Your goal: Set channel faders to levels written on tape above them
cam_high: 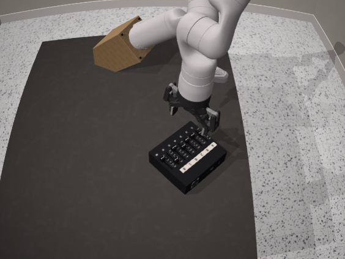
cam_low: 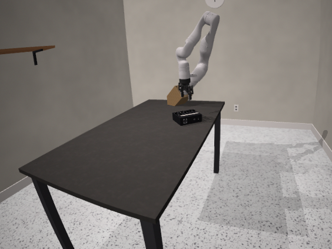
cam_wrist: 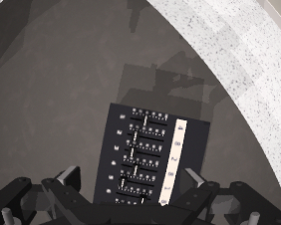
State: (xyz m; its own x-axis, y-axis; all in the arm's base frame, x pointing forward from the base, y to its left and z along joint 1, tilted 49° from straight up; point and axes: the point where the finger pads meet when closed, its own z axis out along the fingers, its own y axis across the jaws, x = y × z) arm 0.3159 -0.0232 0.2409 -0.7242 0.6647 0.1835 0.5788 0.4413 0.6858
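Note:
The black lighting desk (cam_high: 204, 171) (cam_low: 191, 119) (cam_wrist: 194, 142) stands flat on the dark table (cam_high: 76, 135) (cam_low: 118, 148) (cam_wrist: 63, 97), near its right edge. Several faders (cam_high: 183, 146) (cam_wrist: 132, 156) run in a row across its top, beside a white tape strip (cam_high: 199, 157) (cam_wrist: 174, 161) with small written levels I cannot read. My gripper (cam_high: 193, 117) (cam_low: 185, 94) (cam_wrist: 130, 179) is open and empty. It points down and hangs a little above the far right end of the fader row, touching nothing. In the wrist view the nearest end of the desk is hidden behind the gripper body.
A tan wooden block (cam_high: 117, 49) (cam_low: 176, 98) holding the arm's base sits at the back of the table. The table's right edge runs close past the desk, with speckled floor (cam_high: 290, 120) beyond it.

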